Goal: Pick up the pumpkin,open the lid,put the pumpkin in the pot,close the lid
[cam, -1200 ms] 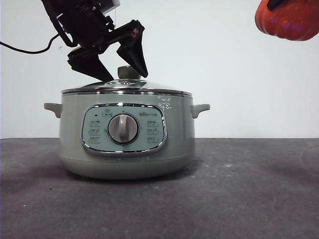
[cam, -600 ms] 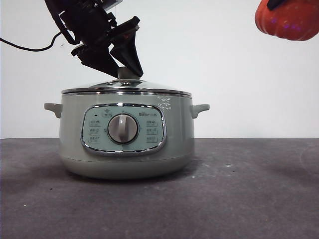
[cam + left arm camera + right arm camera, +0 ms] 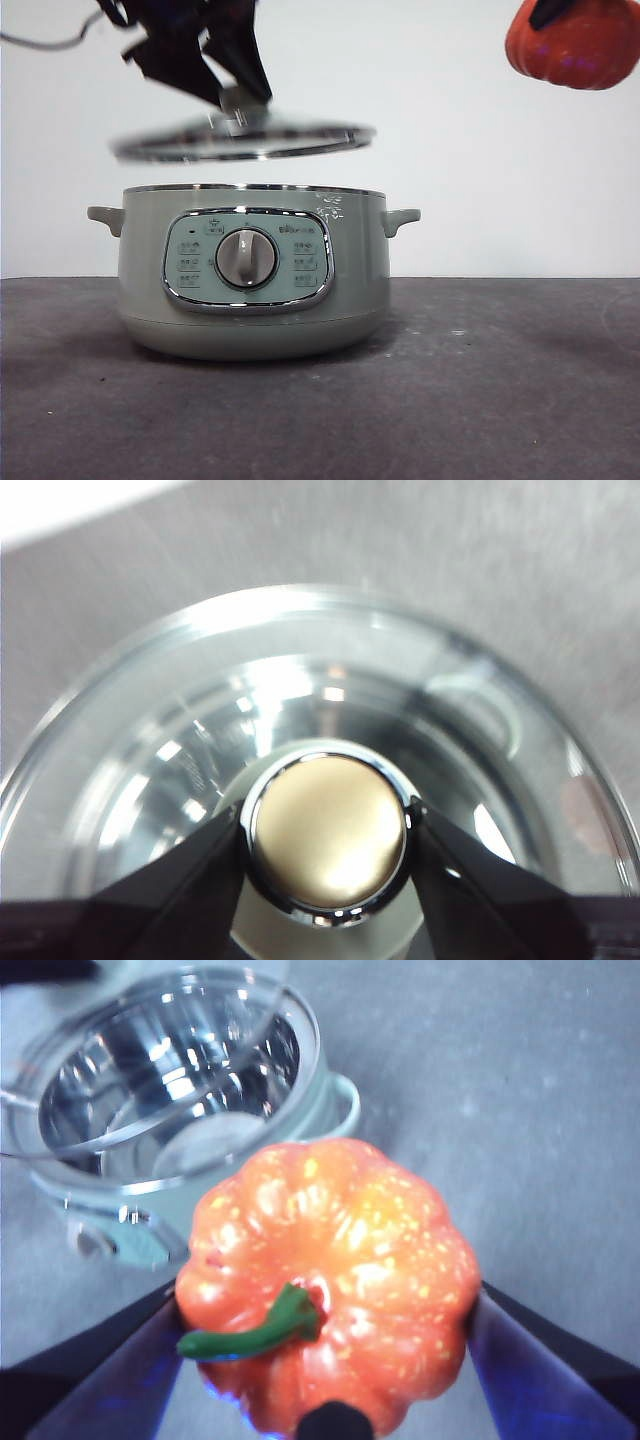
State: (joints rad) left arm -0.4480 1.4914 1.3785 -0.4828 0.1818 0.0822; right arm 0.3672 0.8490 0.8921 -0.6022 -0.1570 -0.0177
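The sage-green pot [image 3: 252, 270] stands on the dark table, its mouth uncovered. Above it hangs the glass lid [image 3: 243, 141], slightly tilted, a short gap clear of the pot's rim. My left gripper [image 3: 235, 95] is shut on the lid's knob [image 3: 328, 842], one black jaw on each side of it. High at the right, the orange pumpkin [image 3: 574, 42] is held in the air by my right gripper [image 3: 325, 1335], shut on its sides. The right wrist view shows the pumpkin [image 3: 330, 1275] with its green stem, and the pot's shiny inside [image 3: 175, 1070] beyond it.
The dark grey table [image 3: 480, 380] stretches to the right of the pot and in front of it. A plain white wall stands behind. The pot's small side handles [image 3: 401, 218] stick out on both sides.
My left gripper closed on the knob and lifted the lid off the pot; it now hangs above the rim. The pumpkin at the top right has shifted slightly left.
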